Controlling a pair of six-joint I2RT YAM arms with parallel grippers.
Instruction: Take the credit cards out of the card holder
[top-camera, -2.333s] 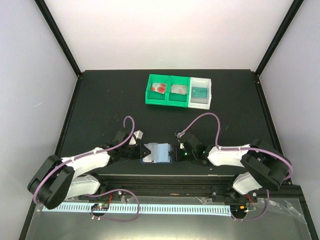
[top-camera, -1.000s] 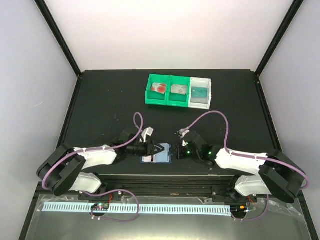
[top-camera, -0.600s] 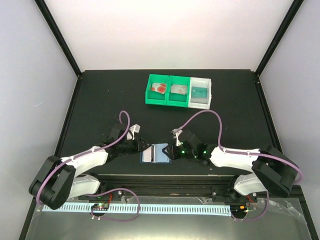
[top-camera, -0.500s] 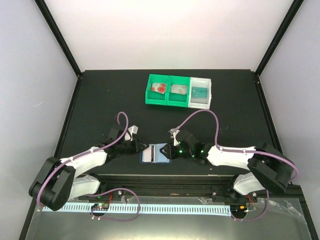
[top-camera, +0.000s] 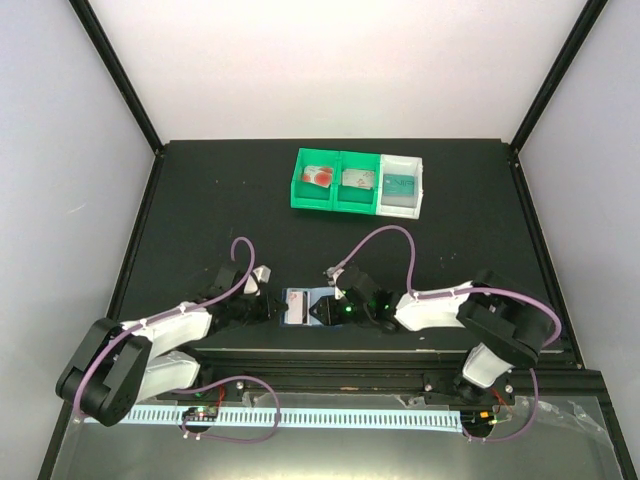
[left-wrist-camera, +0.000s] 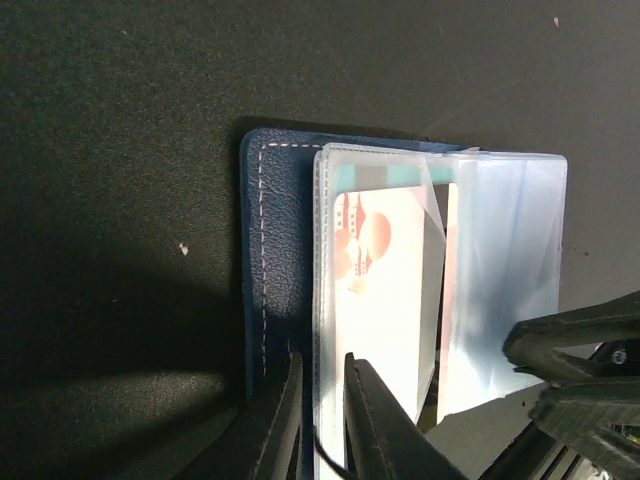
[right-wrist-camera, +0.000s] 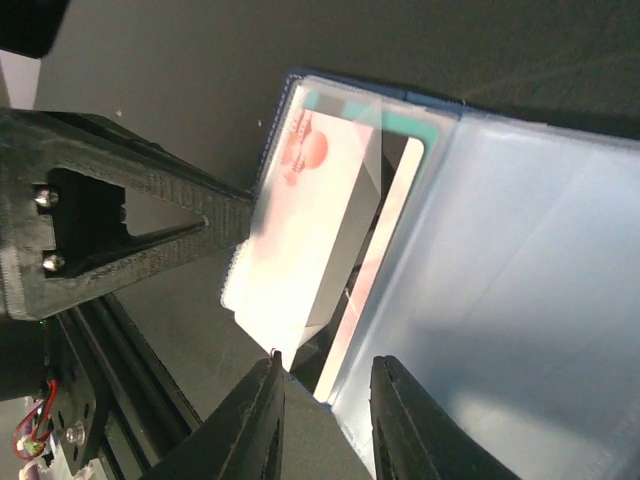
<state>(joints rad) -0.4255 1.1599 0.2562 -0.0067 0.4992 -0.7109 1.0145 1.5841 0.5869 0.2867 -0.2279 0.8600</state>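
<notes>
lying open: card holder (top-camera: 297, 306), its left side by left gripper's parted fingers. right gripper (right-wrist-camera: 328, 368), fingers slightly spread, straddles corner of white red-circled card (right-wrist-camera: 300, 230).

Even light from overhead leaves the table (top-camera: 200, 200) dark. A heavy shadow pools left of the left gripper (left-wrist-camera: 322, 425), whose fingers (left-wrist-camera: 275, 430) blur; just ahead of the right gripper (right-wrist-camera: 325, 420), glare bleaches the white card (right-wrist-camera: 300, 220) and clear pockets (right-wrist-camera: 520, 280).

No text or label can be read anywhere
</notes>
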